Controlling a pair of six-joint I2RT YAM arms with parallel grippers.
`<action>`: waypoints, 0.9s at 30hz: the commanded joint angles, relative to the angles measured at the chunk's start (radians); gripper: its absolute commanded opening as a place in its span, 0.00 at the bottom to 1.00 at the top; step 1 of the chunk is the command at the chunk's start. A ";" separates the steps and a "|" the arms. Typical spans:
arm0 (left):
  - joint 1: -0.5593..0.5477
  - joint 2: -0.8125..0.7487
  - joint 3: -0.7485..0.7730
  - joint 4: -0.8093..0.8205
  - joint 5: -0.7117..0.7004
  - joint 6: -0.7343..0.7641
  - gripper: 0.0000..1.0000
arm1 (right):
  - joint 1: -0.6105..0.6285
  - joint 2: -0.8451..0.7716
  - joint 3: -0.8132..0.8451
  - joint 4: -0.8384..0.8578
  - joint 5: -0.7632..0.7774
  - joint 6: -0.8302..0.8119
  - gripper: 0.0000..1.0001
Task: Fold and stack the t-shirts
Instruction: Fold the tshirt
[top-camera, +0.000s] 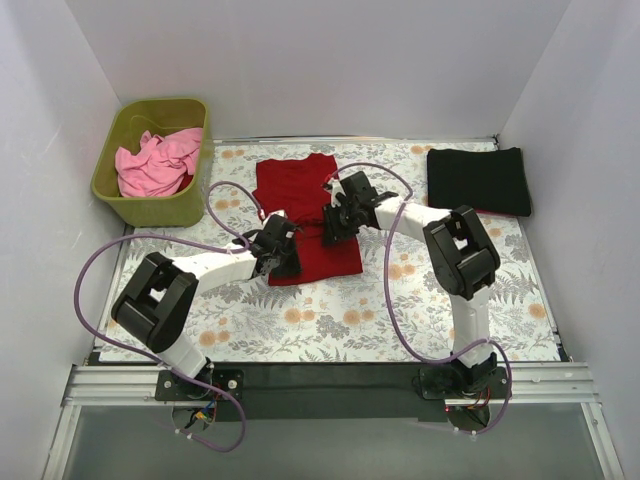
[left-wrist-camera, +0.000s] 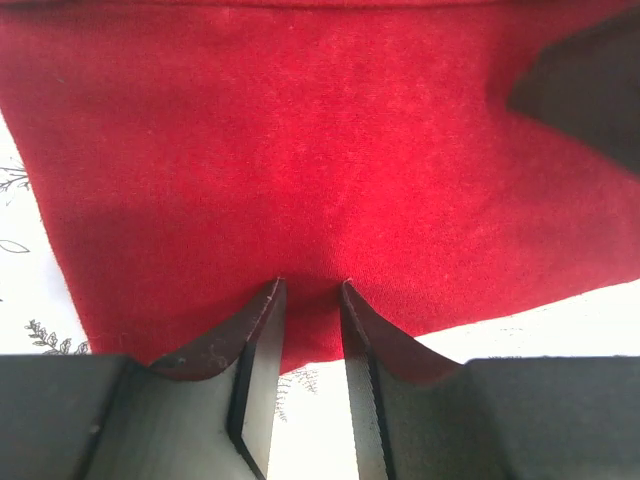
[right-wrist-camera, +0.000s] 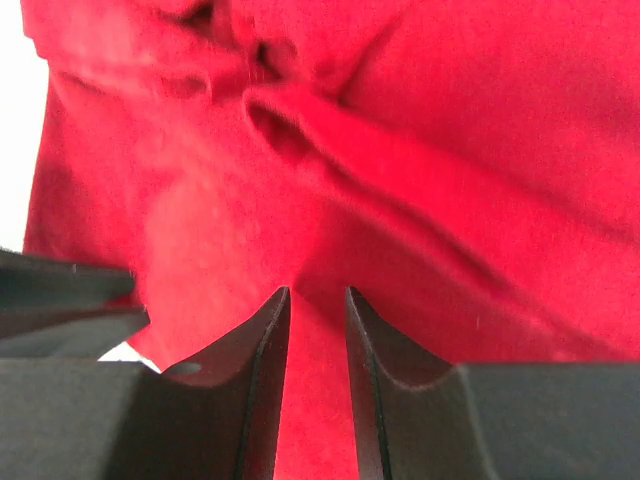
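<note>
Floral table cloth (top-camera: 350, 320) bears the red t-shirt (top-camera: 295, 190) (black t-shirt (top-camera: 478, 180) apart).

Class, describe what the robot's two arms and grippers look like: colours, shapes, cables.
Both the left arm and right arm have white links with chunky black joints. A purple cable loops loosely along each. The left gripper and right gripper each carry two black wedge-shaped fingers tapering to thin tips.

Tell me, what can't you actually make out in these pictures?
- Wrist views: whether the left gripper or right gripper pinches the dark red shirt; their tips hide the contact.
- Top view: both arms cover that shirt's middle.
- Top view: the bin wall hides the pink shirt's lower part.
</note>
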 joint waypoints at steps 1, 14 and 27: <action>-0.001 0.003 -0.037 -0.034 0.025 -0.033 0.28 | -0.011 0.031 0.107 0.044 -0.001 -0.028 0.30; -0.001 -0.020 -0.054 -0.056 0.062 -0.040 0.29 | -0.119 0.142 0.445 0.007 0.035 -0.038 0.33; 0.065 -0.001 0.118 -0.046 -0.067 0.061 0.34 | -0.088 -0.256 -0.157 0.182 -0.074 0.046 0.33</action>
